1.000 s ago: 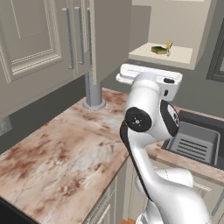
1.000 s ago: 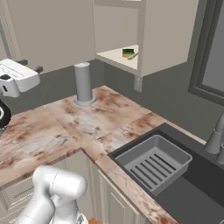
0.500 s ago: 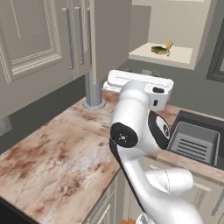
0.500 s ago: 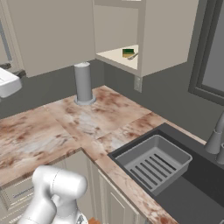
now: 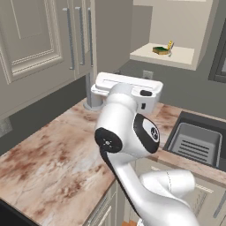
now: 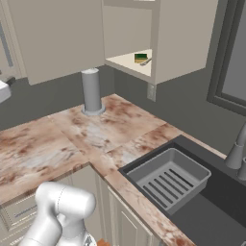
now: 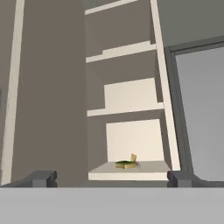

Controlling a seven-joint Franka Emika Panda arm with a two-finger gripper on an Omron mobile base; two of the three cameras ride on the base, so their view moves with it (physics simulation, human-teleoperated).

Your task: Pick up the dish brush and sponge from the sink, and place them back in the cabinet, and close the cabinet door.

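Note:
The sponge (image 7: 125, 165) lies on the lowest shelf of the open cabinet (image 7: 131, 100), dark green over yellow. Beside it leans the dish brush (image 7: 133, 158). The base views show the same pair on that shelf: sponge (image 5: 160, 50) (image 6: 140, 58), dish brush (image 5: 170, 45) (image 6: 147, 61). Left of the opening, the cabinet door (image 6: 57, 38) (image 7: 48, 87) stands swung open. My gripper (image 7: 112, 179) is open and empty, well back from the cabinet and facing it. Its white hand (image 5: 126, 87) hovers over the counter. The sink (image 6: 206, 221) (image 5: 194, 118) is dark, with the ribbed drainer tray (image 6: 168, 180) in it.
A grey cylinder (image 6: 91, 91) stands on the marbled counter (image 6: 57, 139) below the open door, partly behind my hand in the left base view. The faucet (image 6: 238, 153) rises at the sink's far right. A window (image 7: 201, 113) is right of the cabinet.
The hand has swung leftward over the counter, sliding to the left edge of the right base view. The jaws have stayed open. Sponge and brush have not moved.

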